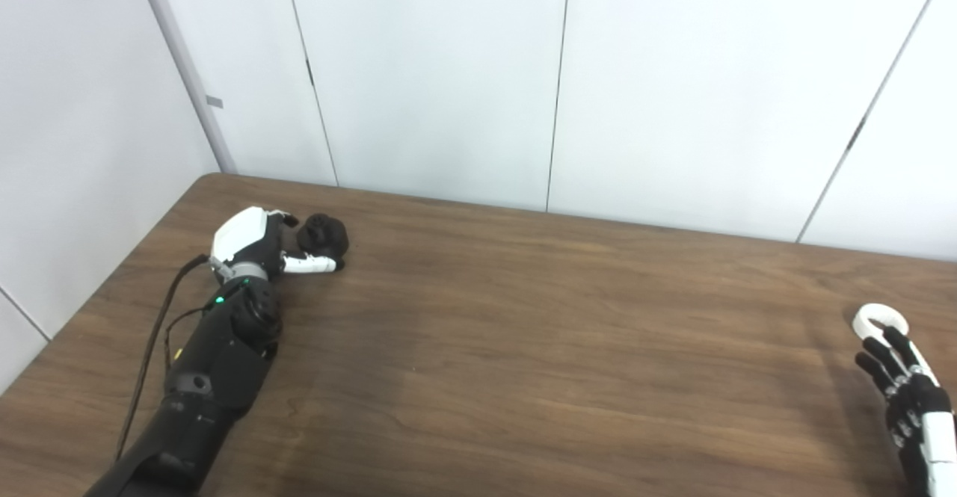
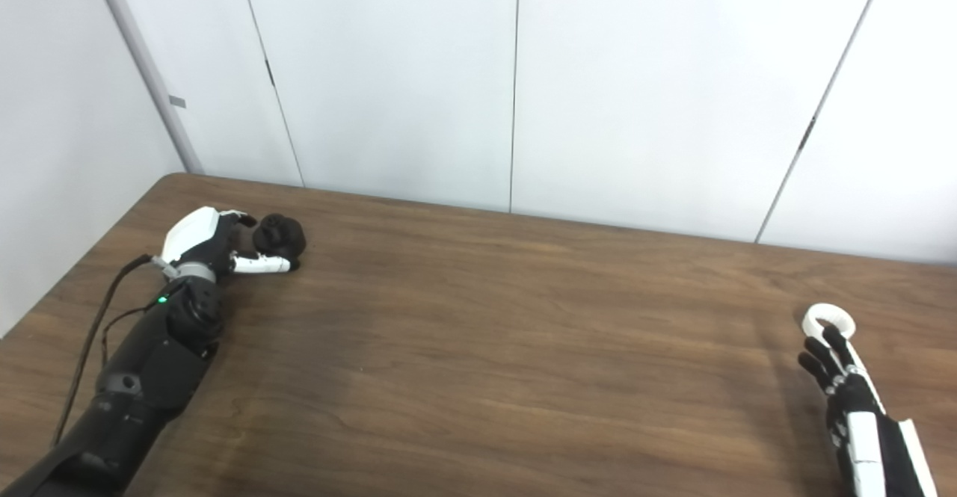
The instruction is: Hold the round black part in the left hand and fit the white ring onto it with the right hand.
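Observation:
The round black part point(image 1: 323, 234) lies on the wooden table point(image 1: 523, 332) at the far left. My left hand point(image 1: 258, 247) is cupped around it, fingers point(image 1: 286, 220) on its far side and thumb stretched out along its near side, not closed on it. The white ring point(image 1: 880, 323) lies flat near the table's right edge. My right hand point(image 1: 901, 385) is open with fingers spread, and its fingertips point(image 1: 891, 334) reach the ring's near rim. Both objects also show in the right eye view, the part point(image 2: 279, 235) and the ring point(image 2: 828, 320).
White wall panels point(image 1: 448, 78) stand right behind the table's far edge. A black cable point(image 1: 153, 332) runs along my left forearm. The table's left edge runs close beside the left arm.

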Robot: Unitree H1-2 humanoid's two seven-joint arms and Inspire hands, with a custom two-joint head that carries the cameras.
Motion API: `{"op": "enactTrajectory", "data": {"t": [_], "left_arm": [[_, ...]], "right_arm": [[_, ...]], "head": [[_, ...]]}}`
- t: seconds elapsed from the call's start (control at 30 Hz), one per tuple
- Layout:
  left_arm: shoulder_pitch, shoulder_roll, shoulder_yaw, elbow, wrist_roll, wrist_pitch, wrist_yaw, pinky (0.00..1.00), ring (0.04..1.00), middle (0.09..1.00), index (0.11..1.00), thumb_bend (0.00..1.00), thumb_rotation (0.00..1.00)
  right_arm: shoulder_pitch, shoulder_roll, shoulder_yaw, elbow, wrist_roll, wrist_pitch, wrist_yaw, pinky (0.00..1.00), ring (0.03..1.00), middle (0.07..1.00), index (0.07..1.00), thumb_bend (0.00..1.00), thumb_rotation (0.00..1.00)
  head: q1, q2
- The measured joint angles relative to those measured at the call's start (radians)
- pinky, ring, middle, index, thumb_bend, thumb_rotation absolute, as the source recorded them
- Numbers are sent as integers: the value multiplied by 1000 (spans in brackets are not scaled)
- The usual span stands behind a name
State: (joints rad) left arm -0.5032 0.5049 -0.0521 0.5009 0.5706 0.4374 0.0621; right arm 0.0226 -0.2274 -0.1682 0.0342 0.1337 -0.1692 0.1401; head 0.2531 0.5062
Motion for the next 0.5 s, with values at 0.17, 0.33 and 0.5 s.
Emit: {"op": "enactTrajectory", "data": {"t": [0.17, 0.33, 0.5], "left_arm": [[-22, 9, -14, 29, -1, 2, 0, 1000, 1000, 949, 832, 976, 353], [-36, 9, -26, 56, -1, 3, 3, 1000, 996, 935, 819, 961, 346], [-45, 9, -26, 63, -11, 3, 4, 1000, 990, 924, 801, 954, 331]], "right_arm": [[0, 0, 0, 0, -1, -1, 0, 988, 898, 911, 941, 628, 998], [0, 1, 0, 0, -8, -1, -5, 994, 890, 908, 939, 625, 1000], [0, 2, -1, 0, -12, -1, -7, 982, 886, 907, 939, 611, 1000]], "head": [[-2, 0], [-5, 0], [-6, 2]]}}
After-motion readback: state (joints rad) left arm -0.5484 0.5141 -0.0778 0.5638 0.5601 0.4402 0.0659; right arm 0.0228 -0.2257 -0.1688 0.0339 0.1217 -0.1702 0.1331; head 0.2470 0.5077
